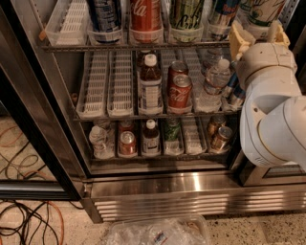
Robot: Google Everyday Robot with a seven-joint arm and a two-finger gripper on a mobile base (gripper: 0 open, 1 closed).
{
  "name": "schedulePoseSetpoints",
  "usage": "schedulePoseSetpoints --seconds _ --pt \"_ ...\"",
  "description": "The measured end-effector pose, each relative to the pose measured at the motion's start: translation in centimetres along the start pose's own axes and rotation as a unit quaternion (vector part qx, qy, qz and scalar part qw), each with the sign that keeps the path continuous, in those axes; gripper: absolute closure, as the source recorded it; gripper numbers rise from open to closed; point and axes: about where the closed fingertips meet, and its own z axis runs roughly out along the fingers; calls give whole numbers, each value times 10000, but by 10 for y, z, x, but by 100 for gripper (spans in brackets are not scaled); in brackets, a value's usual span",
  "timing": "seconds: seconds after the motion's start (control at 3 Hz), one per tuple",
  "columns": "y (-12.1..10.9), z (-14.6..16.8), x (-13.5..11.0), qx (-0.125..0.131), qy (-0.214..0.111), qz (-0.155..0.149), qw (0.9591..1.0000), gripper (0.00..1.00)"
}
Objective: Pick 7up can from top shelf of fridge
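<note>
The 7up can (263, 10), whitish with green lettering, stands at the right end of the top shelf (71, 47) of the fridge (167, 189); its top is cut off by the frame. My gripper (260, 36) is at that can. Its tan fingers (239, 40) press against the can's lower left and right sides. My white arm (272, 110) hangs in front of the right side of the fridge and hides what is behind it.
On the top shelf, left of the 7up can, stand a dark blue can (105, 14), a red Coca-Cola can (146, 16), a green-and-yellow can (186, 14) and another can (222, 14). Bottles and cans stand in the lower racks. The open door frame (38, 143) is at the left, and cables (28, 220) lie on the floor.
</note>
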Motion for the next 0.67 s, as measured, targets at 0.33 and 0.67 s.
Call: schedulePoseSetpoints --seconds 0.33,0.67 --pt "0 0 0 0 0 0 10000 27" --pt "0 0 0 0 0 0 10000 18"
